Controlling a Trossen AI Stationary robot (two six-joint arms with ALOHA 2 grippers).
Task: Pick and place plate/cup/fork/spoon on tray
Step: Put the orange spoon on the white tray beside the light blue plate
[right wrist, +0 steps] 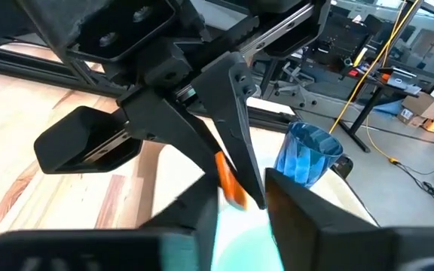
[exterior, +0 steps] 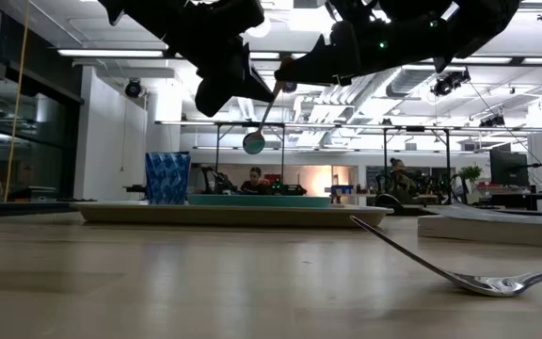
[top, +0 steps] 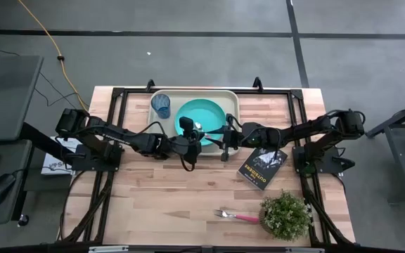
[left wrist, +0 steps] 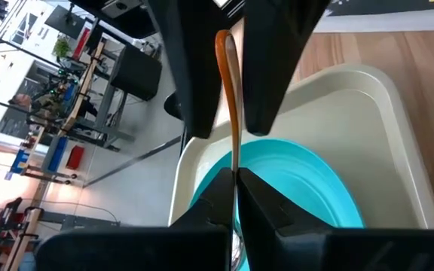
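I take the tray (top: 232, 98) as my landmark and read from the near table edge outward. Nearest me, well clear of the tray, the fork (top: 232, 216) lies flat on the wood just beside a small potted plant (top: 285, 214); in the low view its tines (exterior: 497, 281) point up off the table in the foreground. Between the fork and the tray, off the tray's right near corner, a black book (top: 263, 167) lies at an angle. On the tray, the plate (top: 213, 116) sits flat in the middle, and the cup (top: 162, 105) stands upright in the tray's far left corner, apart from the plate. Above the plate both arms meet. My left gripper (top: 190, 135) hangs over the plate's near left part, its fingers (left wrist: 270, 60) pressed narrowly together on the thin orange handle of the spoon (exterior: 263, 121), which hangs bowl down, clear of the plate in the low view. My right gripper (top: 226, 138) reaches in over the tray's near right edge, close beside the left one; its fingers (right wrist: 292, 203) show a gap with the orange handle lying in it, but I cannot tell whether they press on it.
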